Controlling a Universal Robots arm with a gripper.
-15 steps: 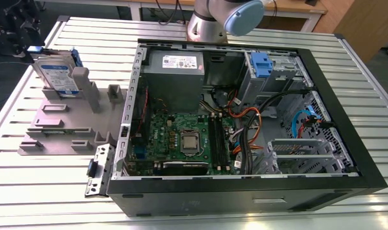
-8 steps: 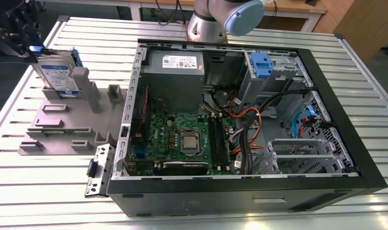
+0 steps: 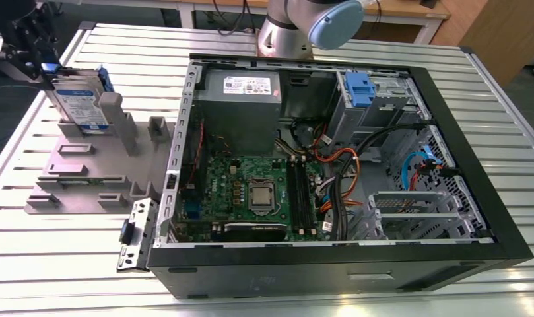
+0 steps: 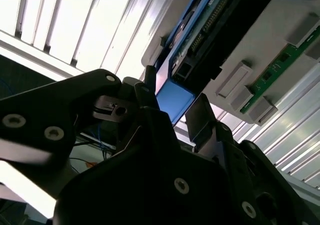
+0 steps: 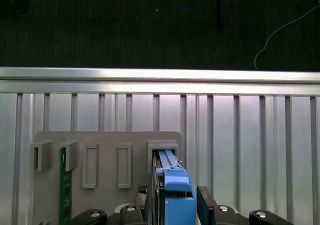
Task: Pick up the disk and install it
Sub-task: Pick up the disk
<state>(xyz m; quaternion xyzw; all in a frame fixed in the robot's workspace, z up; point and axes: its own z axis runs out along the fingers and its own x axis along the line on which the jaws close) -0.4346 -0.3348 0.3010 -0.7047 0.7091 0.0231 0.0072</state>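
Note:
The disk [image 3: 77, 102] stands upright in a slot of the grey holder [image 3: 82, 172] at the exterior view's left, its blue-and-white label facing the camera. My gripper [image 3: 45, 71] reaches down onto its upper blue carrier end. In both wrist views the blue carrier end [image 5: 177, 197] [image 4: 175, 97] sits between my two black fingers [image 5: 204, 205] [image 4: 200, 115], which press close against it on either side. The disk's lower end still rests in the holder slot [image 5: 162, 150].
An open computer case [image 3: 478, 165] lies at the centre and the exterior view's right, with a motherboard, cables and a blue-fronted drive bay [image 3: 359, 89] at its far side. The arm's base [image 3: 289, 36] stands behind the case. A green circuit strip [image 5: 63, 185] sits in another holder slot.

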